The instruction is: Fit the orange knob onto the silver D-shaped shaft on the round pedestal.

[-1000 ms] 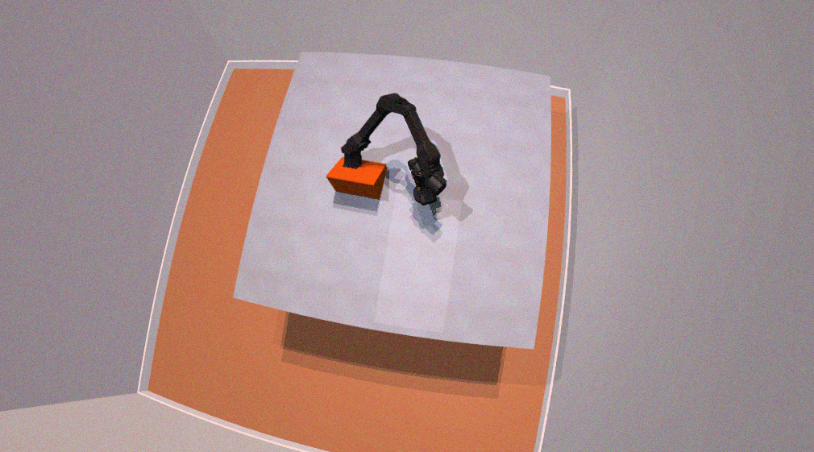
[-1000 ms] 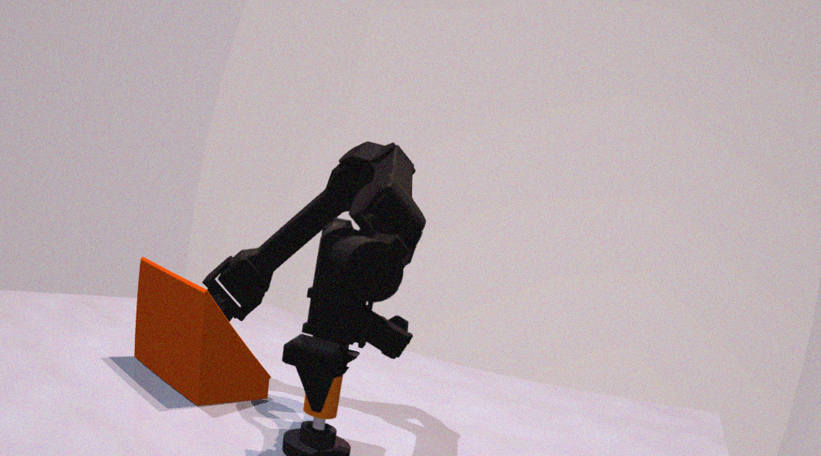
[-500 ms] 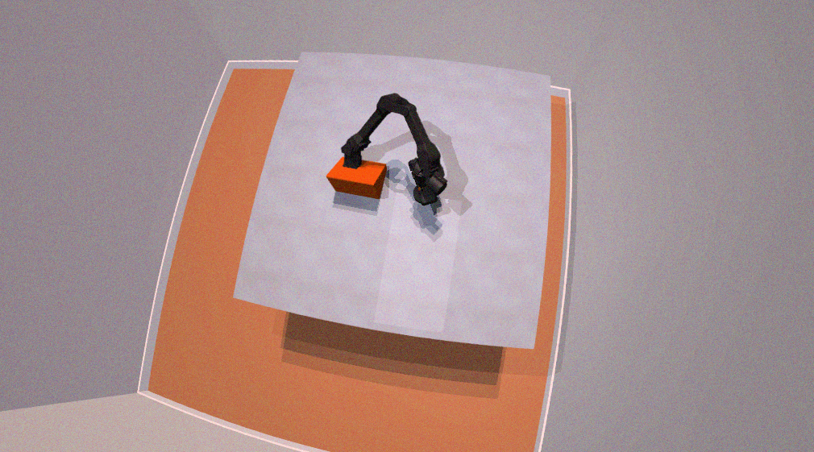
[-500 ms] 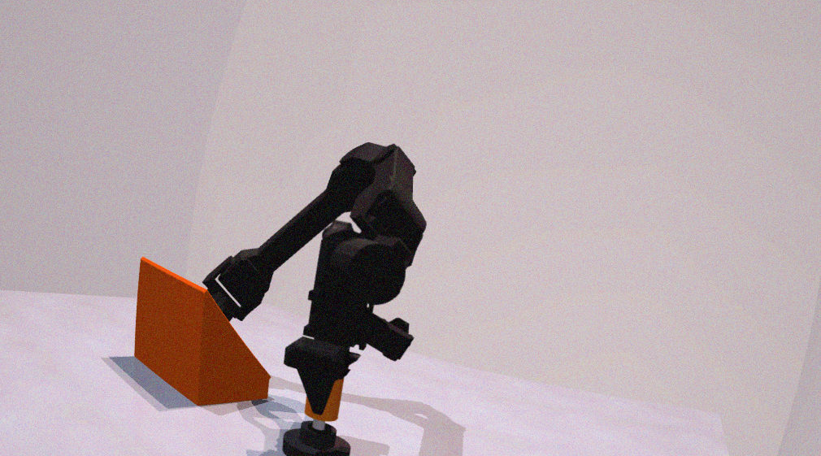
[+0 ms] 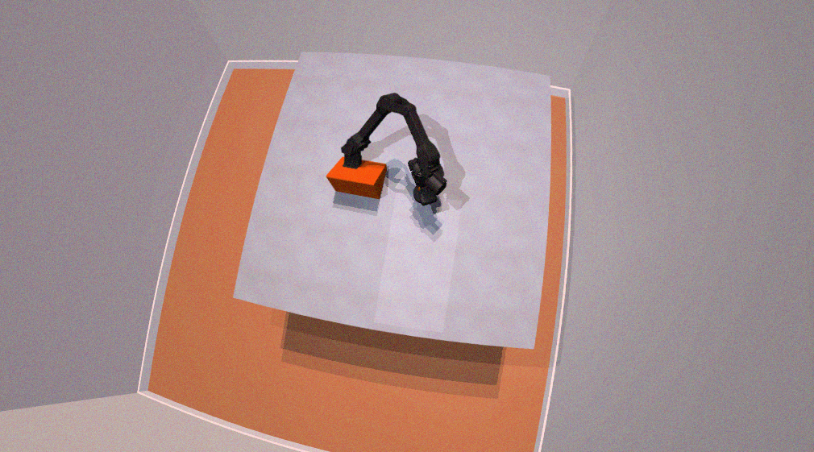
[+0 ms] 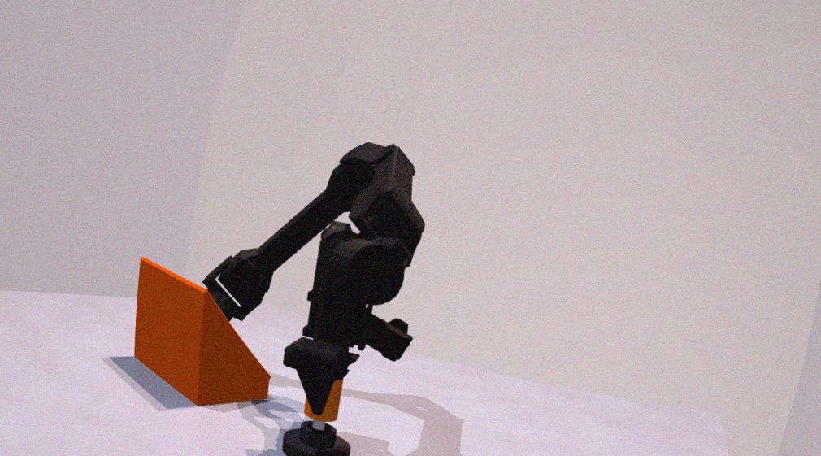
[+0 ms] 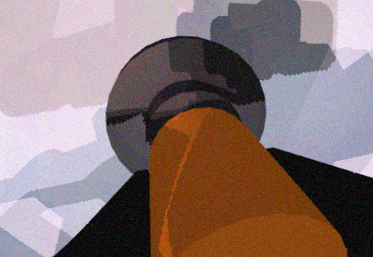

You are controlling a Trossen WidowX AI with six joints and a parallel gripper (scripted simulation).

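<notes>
My gripper [image 6: 321, 407] [image 7: 207, 171] is shut on the orange knob [image 6: 332, 401] [image 7: 222, 189], with a black finger on either side of it. The knob leans slightly in the exterior view, directly above the dark round pedestal [image 6: 316, 444] [image 7: 138, 87]. A short length of the silver shaft [image 6: 319, 425] shows between the knob's underside and the pedestal's raised collar. The frames do not show whether the shaft's tip is inside the hole. The hole and both flat sides are hidden. In the top view the gripper largely covers knob and pedestal.
The orange wedge-shaped base block [image 5: 358, 176] [image 6: 169, 332] carries the arm and stands to the left of the pedestal. The pale table top [image 5: 336, 267] [image 6: 72, 390] lies under everything, with arm shadows around the pedestal. Its front edge is beyond the gripper in the top view.
</notes>
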